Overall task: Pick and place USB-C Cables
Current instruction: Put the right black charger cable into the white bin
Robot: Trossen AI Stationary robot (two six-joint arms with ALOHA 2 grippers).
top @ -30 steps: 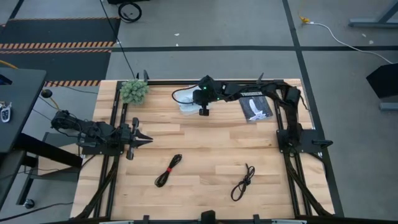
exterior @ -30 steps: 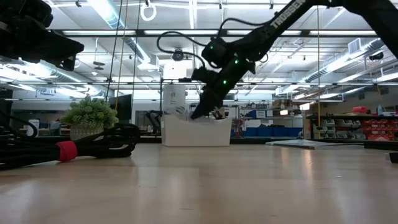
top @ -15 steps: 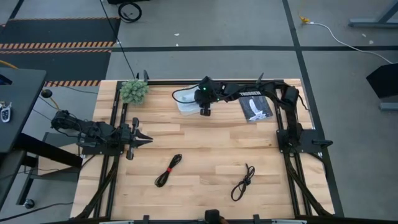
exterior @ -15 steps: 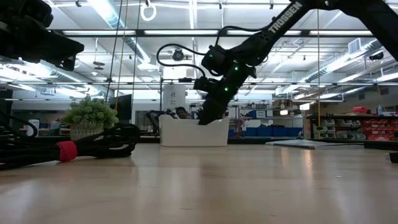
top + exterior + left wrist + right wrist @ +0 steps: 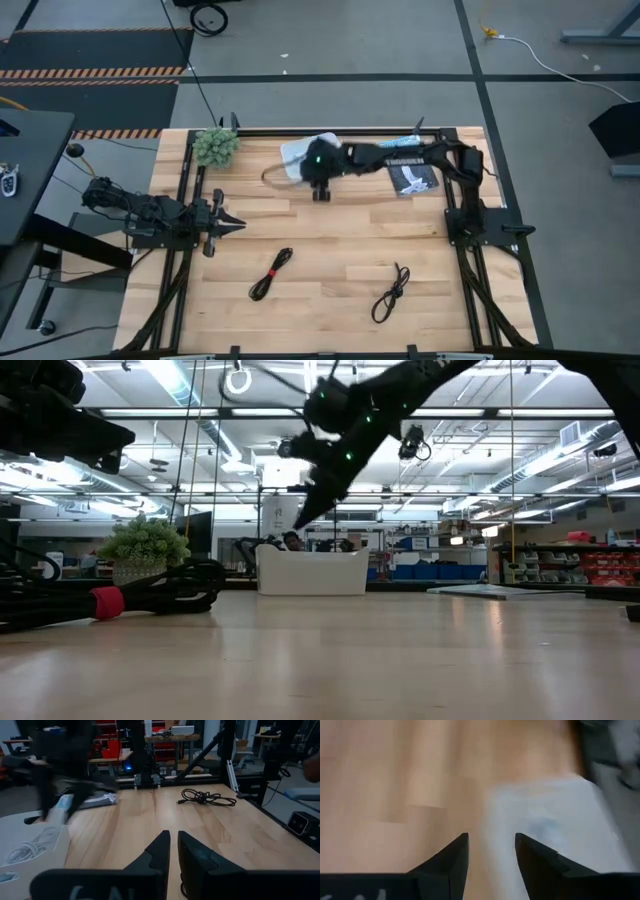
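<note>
The USB-C cables lie in three places. A black one with a red tie point(image 5: 271, 273) and an all-black one point(image 5: 390, 292) lie flat on the wooden table toward its near edge. A white coil point(image 5: 27, 845) lies inside the white bin point(image 5: 292, 158) at the far middle. My right gripper point(image 5: 320, 192) hangs open and empty in the air just near-side of the bin, blurred in the low view point(image 5: 302, 518); its wrist view point(image 5: 491, 855) looks down on the bin's edge and bare wood. At the table's left, my left gripper point(image 5: 230, 225) rests shut, holding nothing.
A green fuzzy ball point(image 5: 215, 146) sits at the far left corner. A flat black-and-blue packet point(image 5: 412, 178) lies right of the bin, under my right arm. Bare wood spreads between the bin and the two cables near the front.
My right gripper has risen up out of the white bin, well clear of its rim, and has shifted a little toward the table's near edge. The two black cables have stayed where they were.
</note>
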